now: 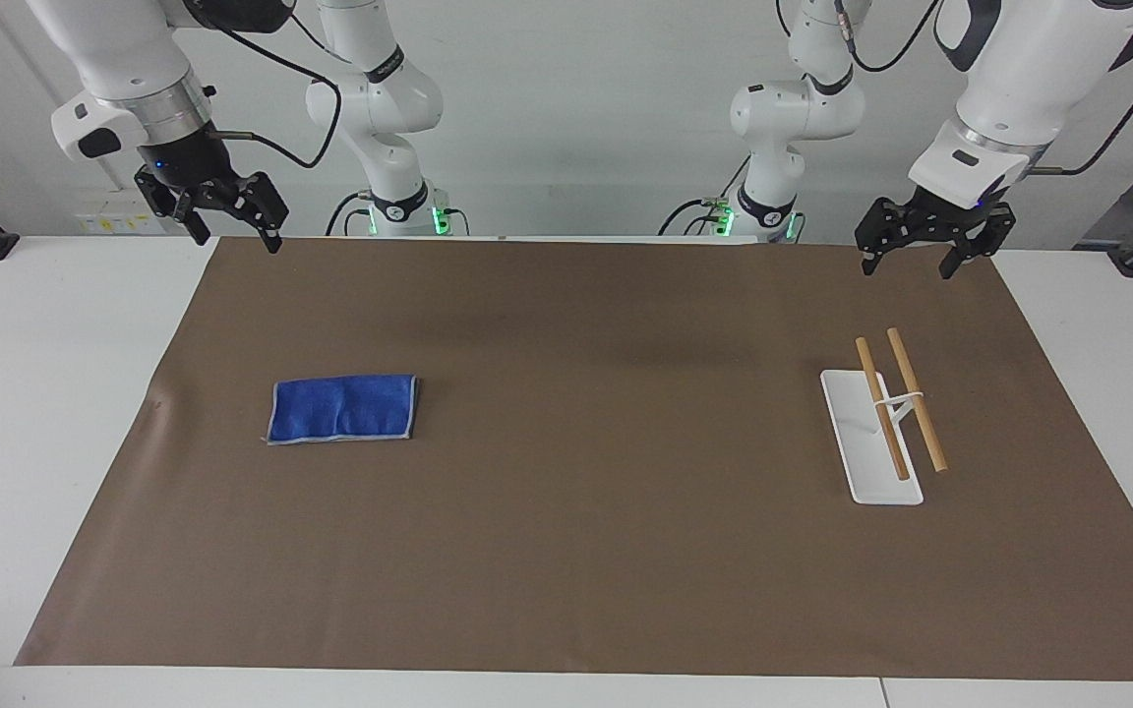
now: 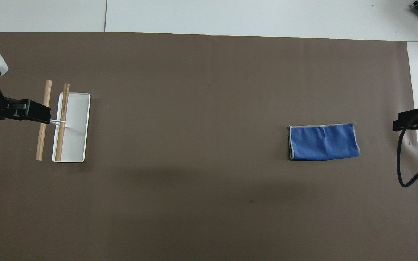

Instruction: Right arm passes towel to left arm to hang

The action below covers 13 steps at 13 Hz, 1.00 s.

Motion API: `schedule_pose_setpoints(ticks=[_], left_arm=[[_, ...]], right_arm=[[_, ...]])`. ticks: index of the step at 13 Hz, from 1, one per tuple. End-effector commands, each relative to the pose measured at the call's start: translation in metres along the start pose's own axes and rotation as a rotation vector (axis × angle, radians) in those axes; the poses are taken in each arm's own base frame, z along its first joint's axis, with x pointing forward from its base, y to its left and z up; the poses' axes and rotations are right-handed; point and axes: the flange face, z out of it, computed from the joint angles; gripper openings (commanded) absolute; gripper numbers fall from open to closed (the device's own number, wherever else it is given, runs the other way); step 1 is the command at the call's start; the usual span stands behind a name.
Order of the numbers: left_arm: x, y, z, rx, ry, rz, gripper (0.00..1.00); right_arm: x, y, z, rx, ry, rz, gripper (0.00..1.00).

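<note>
The bright-blue towel lies folded flat on the brown mat, toward the right arm's end of the table. My right gripper hangs open and holds nothing, up by the mat's edge at that end, well apart from the towel. At the left arm's end, my left gripper is also open and holds nothing, raised over the mat. Under it stands the rack. The rack has two wooden bars on a white base.
The brown mat covers most of the white table. A black cable loops down from the right arm over the mat's edge. The two arm bases stand at the table's robot-side edge.
</note>
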Motion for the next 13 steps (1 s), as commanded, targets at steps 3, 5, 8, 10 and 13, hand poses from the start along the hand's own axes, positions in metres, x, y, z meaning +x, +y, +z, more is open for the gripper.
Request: schedule_pose_setpoints(ticks=[3, 5, 8, 10, 13], left_arm=[[-0.009, -0.003, -0.001, 0.013, -0.009, 0.009, 1.0], [-0.009, -0.003, -0.001, 0.013, -0.009, 0.009, 1.0], [-0.009, -0.003, -0.001, 0.013, -0.009, 0.009, 1.0], [-0.009, -0.003, -0.001, 0.013, -0.009, 0.009, 1.0], [-0.009, -0.002, -0.001, 0.013, -0.009, 0.011, 1.0]], right_arm=[[0.008, 0.002, 0.028, -0.01, -0.019, -0.008, 1.0], [0.015, 0.003, 0.049, -0.008, 0.007, -0.031, 1.0], [0.027, -0.014, 0.132, -0.008, 0.04, -0.079, 1.0], [0.033, -0.025, 0.171, -0.004, 0.078, -0.095, 1.0], [0.049, -0.029, 0.218, -0.003, 0.088, -0.133, 1.0]])
